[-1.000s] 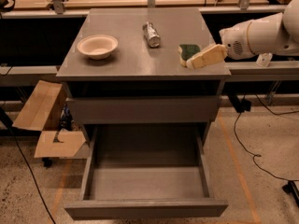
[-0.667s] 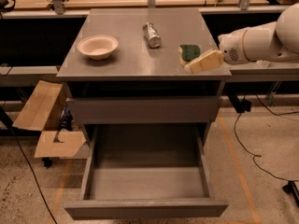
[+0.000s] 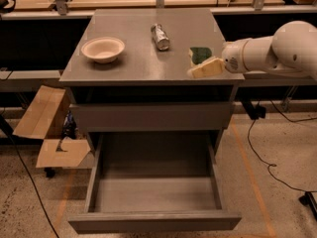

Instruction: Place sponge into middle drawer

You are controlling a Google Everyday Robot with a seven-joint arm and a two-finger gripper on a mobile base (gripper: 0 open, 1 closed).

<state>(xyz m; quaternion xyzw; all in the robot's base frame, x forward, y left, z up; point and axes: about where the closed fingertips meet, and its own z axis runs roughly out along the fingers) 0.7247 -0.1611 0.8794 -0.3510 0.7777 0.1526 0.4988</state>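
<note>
The sponge (image 3: 200, 54), dark green on top with pale yellow foam below, lies on the grey cabinet top (image 3: 143, 58) near its right edge. My gripper (image 3: 205, 67), pale beige at the end of a white arm reaching in from the right, sits low at the sponge's front side, touching or nearly touching it. The middle drawer (image 3: 94, 180) is pulled far out below, a wide shallow grey tray with nothing in it.
A silver can (image 3: 160, 36) lies on the cabinet top left of the sponge, and a pale bowl (image 3: 102, 49) stands at the left. A shut drawer front (image 3: 151, 116) sits above the open one. An open cardboard box (image 3: 47, 128) and cables (image 3: 257, 148) are on the floor.
My gripper has moved a little to the left and lower, closer along the sponge's front side. The sponge, can and bowl have not moved.
</note>
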